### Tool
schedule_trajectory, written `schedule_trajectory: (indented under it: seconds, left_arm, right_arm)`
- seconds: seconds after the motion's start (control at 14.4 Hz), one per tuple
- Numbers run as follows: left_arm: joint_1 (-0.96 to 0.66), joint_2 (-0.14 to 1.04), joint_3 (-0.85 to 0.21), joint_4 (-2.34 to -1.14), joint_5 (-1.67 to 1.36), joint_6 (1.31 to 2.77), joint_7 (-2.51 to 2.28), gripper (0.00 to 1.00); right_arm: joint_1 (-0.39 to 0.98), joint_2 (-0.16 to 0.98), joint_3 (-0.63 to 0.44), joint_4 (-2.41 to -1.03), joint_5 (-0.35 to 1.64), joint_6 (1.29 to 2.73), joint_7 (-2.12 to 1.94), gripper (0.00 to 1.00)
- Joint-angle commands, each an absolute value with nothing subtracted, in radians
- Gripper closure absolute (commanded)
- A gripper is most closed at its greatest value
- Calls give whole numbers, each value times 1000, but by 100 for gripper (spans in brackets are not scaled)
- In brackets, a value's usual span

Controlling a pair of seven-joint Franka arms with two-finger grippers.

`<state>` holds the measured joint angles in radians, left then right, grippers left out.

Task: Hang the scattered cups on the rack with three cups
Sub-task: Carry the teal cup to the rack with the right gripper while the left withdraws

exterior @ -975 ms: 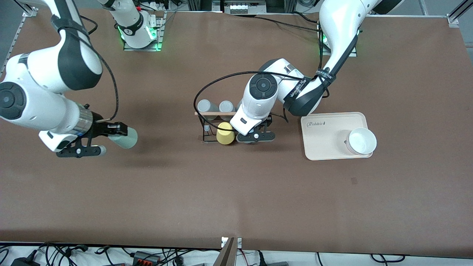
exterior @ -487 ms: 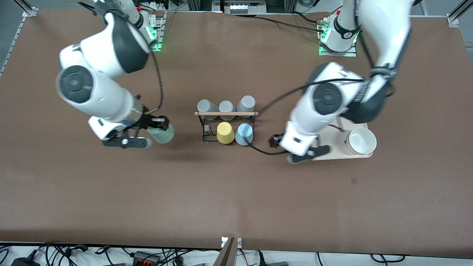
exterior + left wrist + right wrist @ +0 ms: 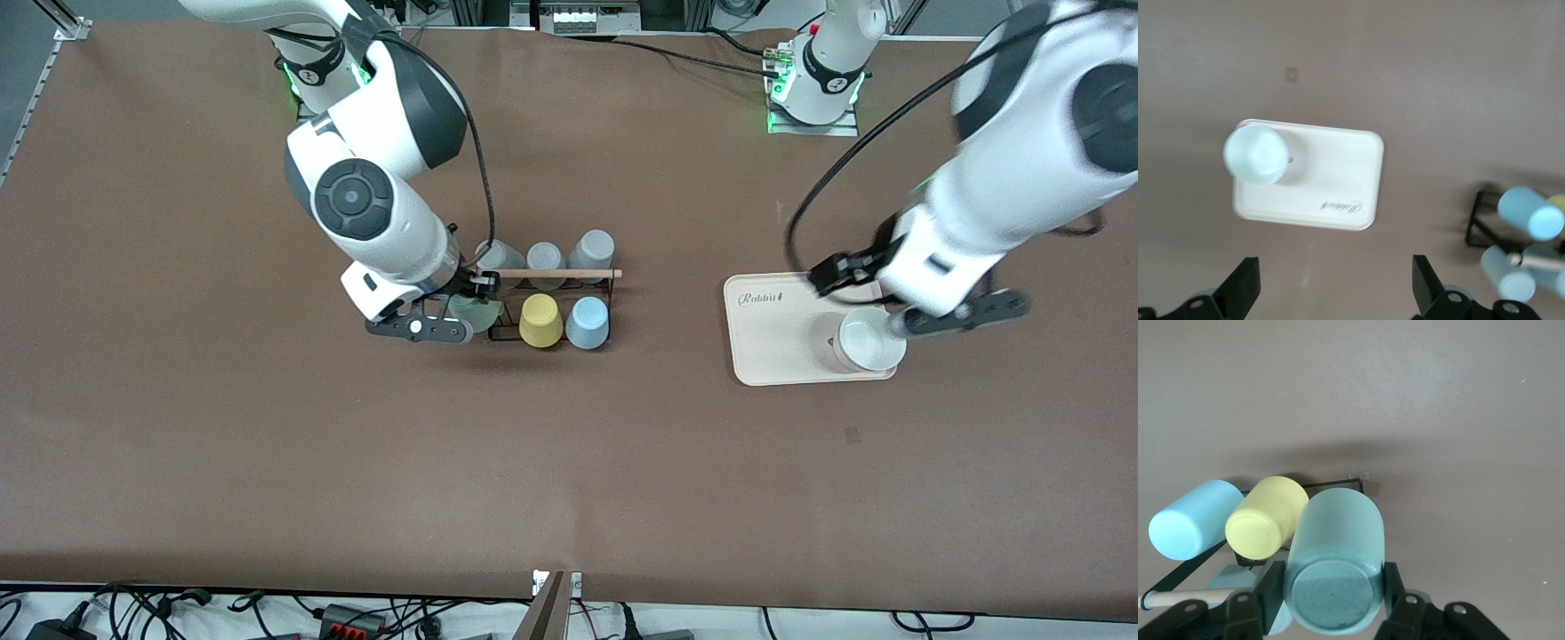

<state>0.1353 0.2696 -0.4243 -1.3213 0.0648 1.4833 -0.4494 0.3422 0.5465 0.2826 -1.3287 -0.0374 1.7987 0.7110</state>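
Note:
The rack point(image 3: 547, 273), a black wire frame with a wooden rod, carries three grey cups on its farther row. A yellow cup point(image 3: 541, 320) and the light blue cup point(image 3: 587, 322) hang on its nearer row. My right gripper point(image 3: 474, 309) is shut on the mint green cup point(image 3: 468, 315) at the rack's end toward the right arm, beside the yellow cup. The right wrist view shows the mint cup point(image 3: 1335, 553) between the fingers point(image 3: 1271, 583), next to the yellow cup point(image 3: 1268, 527) and the blue cup point(image 3: 1195, 528). My left gripper point(image 3: 916, 298) is open and empty over the cream tray point(image 3: 773, 329).
A white mug point(image 3: 871, 340) sits on the tray at the left arm's end. The left wrist view shows the tray point(image 3: 1331, 180), the mug point(image 3: 1256, 155) and the rack's blue cup point(image 3: 1530, 213) off to one side. Bare brown table lies all round.
My right gripper has carried the mint cup across to the rack's end. My left gripper has let go of the blue cup on the rack and swung away over the tray.

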Motion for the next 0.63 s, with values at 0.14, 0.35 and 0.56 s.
schedule_trajectory:
  seconds: [0.14,0.35,0.56]
  left_arm:
    - [242,134,-440,-1540,-14,1557,-293,0]
    - [238,74,-452,-1612,-14,1559,-288,0]
    - [241,80,-451,-1594,-8,1551,-288,0]
  right_arm:
    - [390,620,275,-1293,-109,1824,773,67]
    - [413,652,275,-1295,-115,1836,795,66]
    - [419,675,275,-1299,-144,1877,795,66]
